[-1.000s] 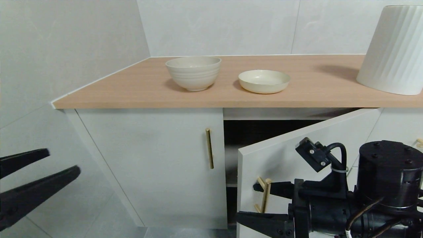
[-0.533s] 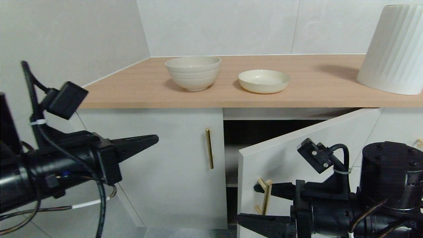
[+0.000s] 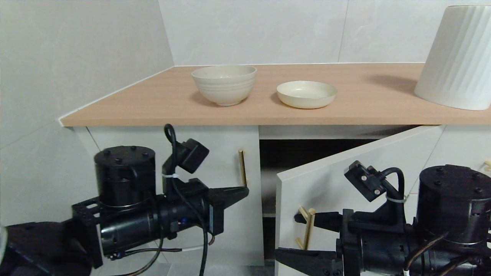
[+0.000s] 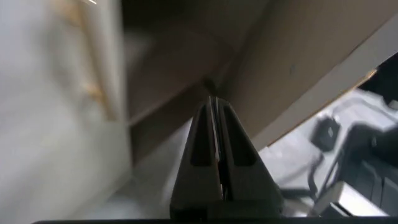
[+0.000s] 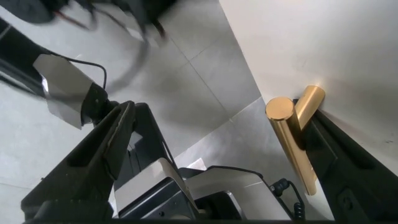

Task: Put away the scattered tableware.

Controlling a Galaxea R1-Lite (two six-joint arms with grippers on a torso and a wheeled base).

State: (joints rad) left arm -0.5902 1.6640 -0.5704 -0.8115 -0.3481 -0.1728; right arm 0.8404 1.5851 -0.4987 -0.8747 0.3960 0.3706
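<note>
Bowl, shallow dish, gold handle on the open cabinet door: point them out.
bowl (image 3: pixel 224 86), head view, ribbed outer wall.
shallow dish (image 3: pixel 307 92), head view, inner floor.
gold handle (image 3: pixel 308 228), head view, middle of the bar.

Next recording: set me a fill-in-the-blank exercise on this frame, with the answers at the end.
The bowl and the shallow dish stand on the wooden ____.
The right cabinet door is ____.
The left hand, in front of the closed left door, is ____.
The right hand is open around the right door's gold ____.
Missing words: countertop; open; shut; handle.
</note>
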